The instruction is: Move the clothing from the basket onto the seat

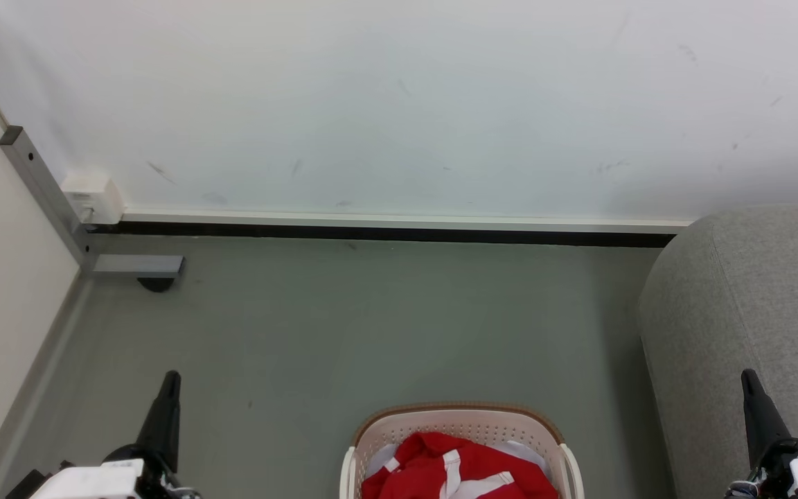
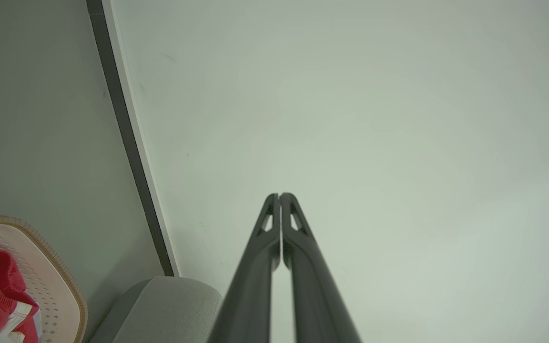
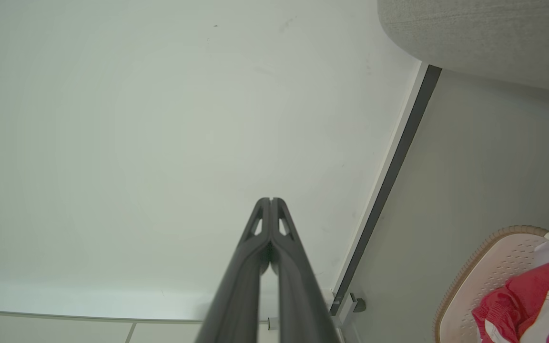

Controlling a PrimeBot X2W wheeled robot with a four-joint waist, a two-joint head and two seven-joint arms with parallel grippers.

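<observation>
Light: bright, soft, even across the wall
Wrist views: wall dims toward corners, and the baseboard under it bows
Focus: head view crisp

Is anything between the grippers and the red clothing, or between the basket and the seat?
Nothing visible. The clothing lies uncovered in the basket; bare floor separates it from the seat. The left gripper and right gripper, both shut, flank it.
</observation>
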